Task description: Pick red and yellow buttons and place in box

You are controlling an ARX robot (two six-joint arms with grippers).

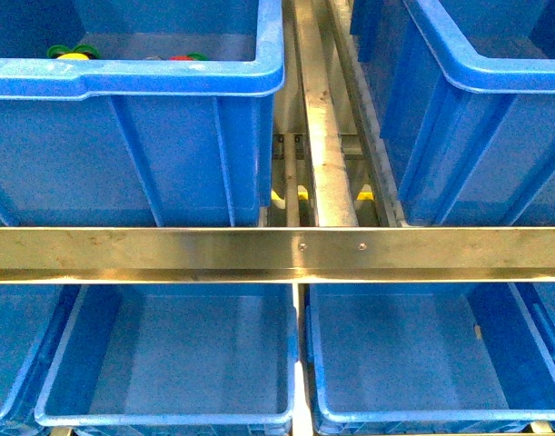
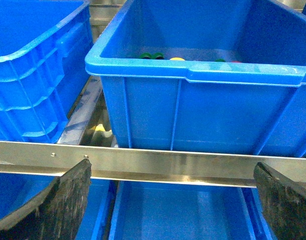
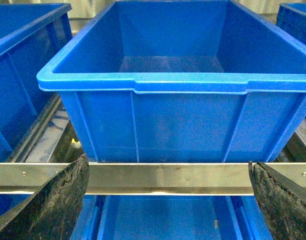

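Observation:
The red and yellow buttons lie at the back of the upper left blue bin (image 1: 132, 77); over its rim I see a yellow one (image 1: 73, 55) and a red one (image 1: 182, 57). In the left wrist view the same bin (image 2: 203, 75) shows green-edged pieces (image 2: 151, 55), a yellow button (image 2: 177, 58) and a red one (image 2: 235, 61). My left gripper (image 2: 173, 202) is open, low in front of this bin, with nothing between its fingers (image 2: 57, 205). My right gripper (image 3: 168, 202) is also open and faces an empty blue box (image 3: 183, 82). Neither gripper shows in the front view.
A steel rail (image 1: 277, 252) runs across in front of the upper bins; it also shows as a rail (image 2: 168, 162) before the left gripper. Two empty blue bins (image 1: 168, 359) (image 1: 431, 354) sit below it. Steel bars (image 1: 322, 136) run between the upper bins. Another bin (image 2: 32, 75) stands beside the button bin.

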